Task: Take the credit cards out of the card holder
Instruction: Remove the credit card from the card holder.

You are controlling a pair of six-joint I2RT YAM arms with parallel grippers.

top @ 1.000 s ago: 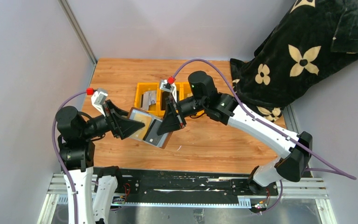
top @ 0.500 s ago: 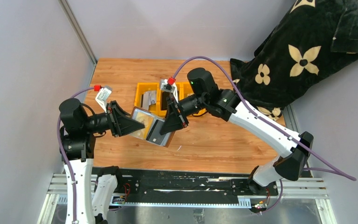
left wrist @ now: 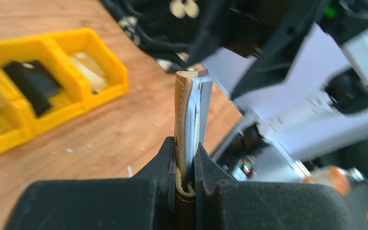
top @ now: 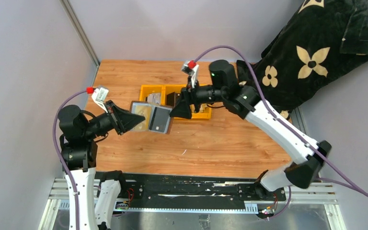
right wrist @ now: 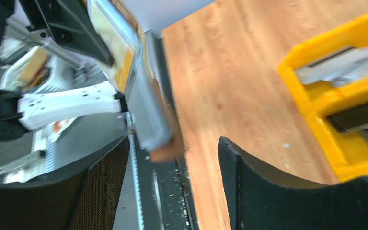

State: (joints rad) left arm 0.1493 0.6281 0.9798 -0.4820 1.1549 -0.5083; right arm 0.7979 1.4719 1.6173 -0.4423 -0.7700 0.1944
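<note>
The card holder hangs open above the table, showing a yellowish window and a dark pocket. My left gripper is shut on its left edge; in the left wrist view the holder stands edge-on, pinched between the black fingers. My right gripper is open and holds nothing, just right of the holder and apart from it. In the right wrist view the holder lies beyond the spread fingertips. Small items lie in the yellow bins: a grey one, a black one and a tan one.
A row of yellow bins stands on the wooden table behind the grippers. A black cloth with pale flowers covers the back right corner. Grey walls close the left and back. A black rail runs along the near edge.
My right gripper has opened, let go of the holder and drawn back to the right toward the bins. My left gripper has closed on the holder's left edge and carries it alone.
</note>
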